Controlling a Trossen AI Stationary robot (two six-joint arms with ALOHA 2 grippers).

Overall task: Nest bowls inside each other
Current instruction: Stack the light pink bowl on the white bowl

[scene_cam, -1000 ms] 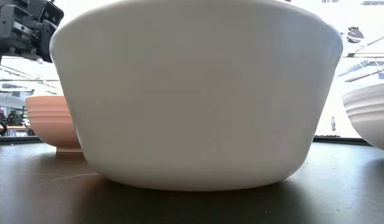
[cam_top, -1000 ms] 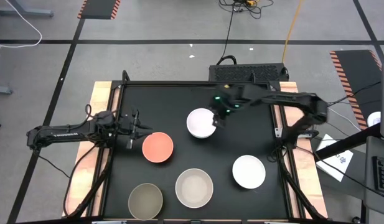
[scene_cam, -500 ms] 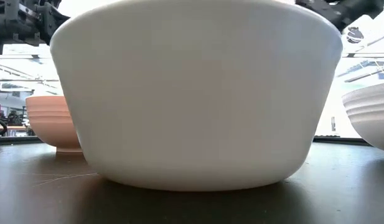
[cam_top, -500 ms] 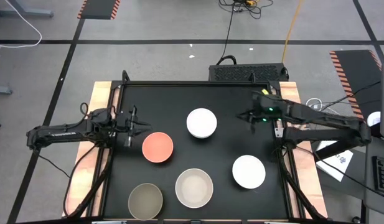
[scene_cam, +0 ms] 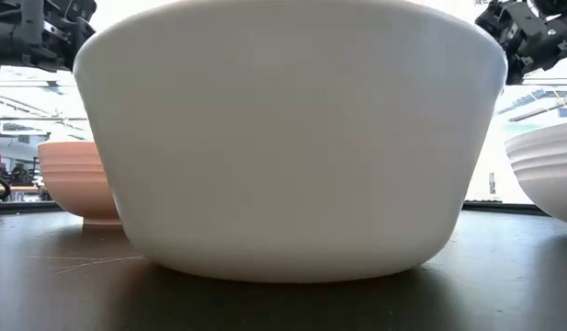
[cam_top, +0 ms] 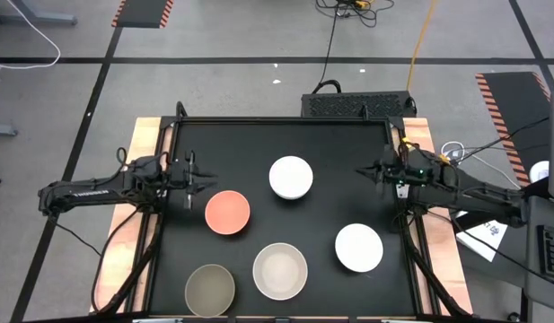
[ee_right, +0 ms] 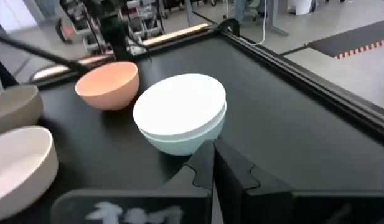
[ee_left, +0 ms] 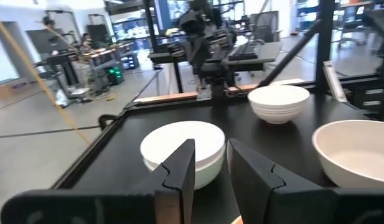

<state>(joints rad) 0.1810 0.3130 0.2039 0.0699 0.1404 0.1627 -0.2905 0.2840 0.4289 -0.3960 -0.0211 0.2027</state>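
A white bowl (cam_top: 291, 175) sits nested in the mint green bowl (ee_right: 179, 148) at the table's middle. The salmon pink bowl (cam_top: 227, 213), the cream bowl (cam_top: 279, 270), the olive-grey bowl (cam_top: 210, 289) and a second white bowl (cam_top: 359, 248) each stand alone on their bases. My left gripper (cam_top: 203, 179) hovers just left of the pink bowl. Its fingers (ee_left: 182, 171) stand a little apart with nothing between them. My right gripper (cam_top: 364, 170) hangs to the right of the nested pair, shut and empty (ee_right: 211, 167).
The black table top (cam_top: 259, 144) has a raised frame around it, with wooden strips (cam_top: 146, 135) along the left and right sides. There is bare room along the far edge and between the nested pair and my right gripper.
My right gripper has drawn back from the right rim of the nested white bowl toward the table's right edge. The bowls have stayed where they were.
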